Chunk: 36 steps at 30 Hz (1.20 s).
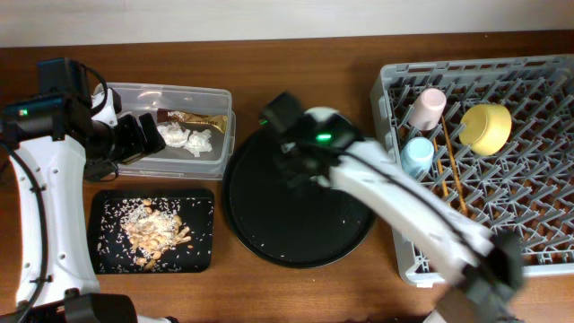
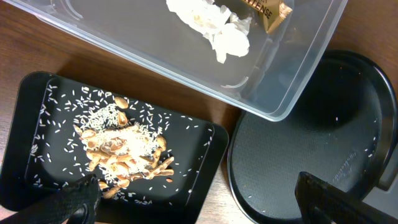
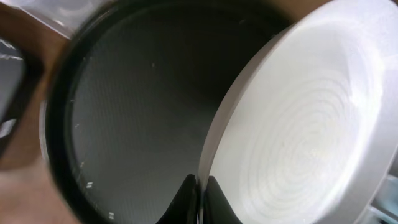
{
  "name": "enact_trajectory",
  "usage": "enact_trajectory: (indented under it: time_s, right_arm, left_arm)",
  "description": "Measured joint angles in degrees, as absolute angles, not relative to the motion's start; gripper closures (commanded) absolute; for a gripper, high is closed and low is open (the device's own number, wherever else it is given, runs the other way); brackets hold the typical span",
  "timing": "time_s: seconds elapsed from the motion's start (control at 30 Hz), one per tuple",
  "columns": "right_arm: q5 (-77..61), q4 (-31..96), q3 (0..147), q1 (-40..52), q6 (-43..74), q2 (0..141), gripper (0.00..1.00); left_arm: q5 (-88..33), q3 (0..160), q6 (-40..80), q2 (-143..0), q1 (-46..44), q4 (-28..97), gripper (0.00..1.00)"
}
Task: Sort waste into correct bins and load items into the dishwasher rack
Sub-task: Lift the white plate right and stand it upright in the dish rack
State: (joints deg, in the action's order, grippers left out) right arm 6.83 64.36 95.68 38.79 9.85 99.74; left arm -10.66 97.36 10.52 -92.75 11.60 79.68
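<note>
over the round black tray point(image 3: 137, 112), i am pinching the tilted pale plate point(image 3: 305, 137) by its rim with my right end effector point(image 3: 200, 194), while my left end effector point(image 2: 199, 202) is hanging spread wide above the flat black tray point(image 2: 193, 149).

Black round tray point(image 1: 287, 224), flecked pale; ringed white plate point(image 3: 311, 137) at its rim. Left of it, beige scraps point(image 1: 154, 229) on black flat tray point(image 1: 202, 256); right, grey lattice rack point(image 1: 538, 215), pink cup point(image 1: 428, 108), light-blue cup point(image 1: 417, 154), yellow bowl point(image 1: 487, 127).

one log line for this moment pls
right tool: shut on plate rim, at round tray | left tool: open, empty | rack: pink cup, blue cup, bowl, chopsticks in | plate: not racked yet
</note>
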Motion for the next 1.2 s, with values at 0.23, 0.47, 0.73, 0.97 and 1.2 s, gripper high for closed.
enact_trajectory:
  time_s: [0.23, 0.47, 0.73, 0.97, 1.2]
  right_arm:
    - [-6.7, 70.5, 95.8, 17.6, -1.8, 84.4, 0.96]
    - [-33.6, 81.0, 95.9, -12.6, -19.5, 83.4, 0.96]
    - [-47.0, 86.1, 95.9, -27.3, -31.3, 92.9, 0.96]
    - [-50.9, 87.4, 95.9, -27.7, -38.3, 98.8, 0.96]
    - [-51.4, 86.8, 95.9, -28.5, -39.4, 104.8, 0.96]
  left_arm:
    - [-10.6, 97.4, 10.5, -92.7, 11.6, 79.7, 0.01]
    - [-10.6, 97.4, 10.5, -92.7, 11.6, 79.6, 0.01]
    - [-10.6, 97.4, 10.5, -92.7, 11.6, 79.7, 0.01]
    - [-10.7, 97.4, 10.5, -92.7, 11.6, 79.7, 0.01]
    - [-10.6, 97.4, 10.5, -92.7, 11.6, 79.7, 0.01]
